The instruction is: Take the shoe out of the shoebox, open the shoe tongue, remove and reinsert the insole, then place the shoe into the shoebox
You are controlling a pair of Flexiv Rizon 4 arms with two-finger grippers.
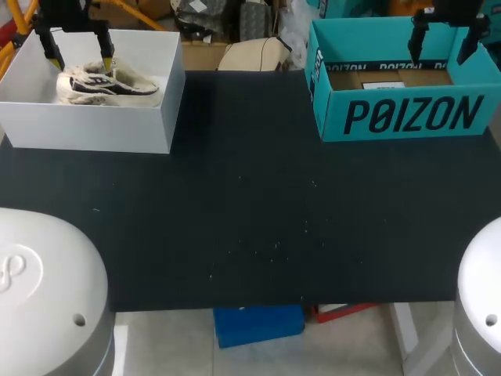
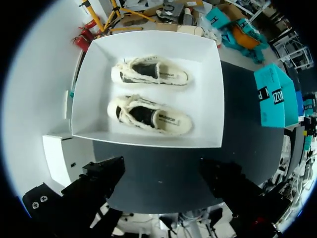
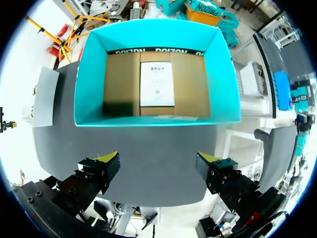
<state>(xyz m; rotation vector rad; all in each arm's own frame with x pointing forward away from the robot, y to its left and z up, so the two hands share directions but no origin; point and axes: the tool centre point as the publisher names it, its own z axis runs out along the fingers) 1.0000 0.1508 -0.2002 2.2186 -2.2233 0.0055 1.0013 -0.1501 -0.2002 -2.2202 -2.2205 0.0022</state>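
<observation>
hanging above the open white rectangular box, the left gripper has its fingers spread wide with nothing between them. the box stands on the far left corner of the black matte worktop. the left wrist view shows two cream fabric shoes with dark linings inside it. they lie side by side on their soles with toes pointing the same way. the nearer shoe is close to the box wall on the gripper's side and the farther shoe is by the opposite wall, with a narrow strip of white floor between them. neither shoe touches the fingers; both lie well ahead of the gripper. in the head view both shoes show over the near wall.

the right gripper hangs above the open teal cardboard shoebox, which stands on the far right corner of the worktop, well apart from the white box. its fingers are likewise spread and hold nothing, and their yellow tips are plain in the right wrist view. the shoebox has a brown cardboard floor with a white printed paper sheet lying flat on it, toward the far wall. dark print runs along the outer front wall and the foot of the inner far wall.
</observation>
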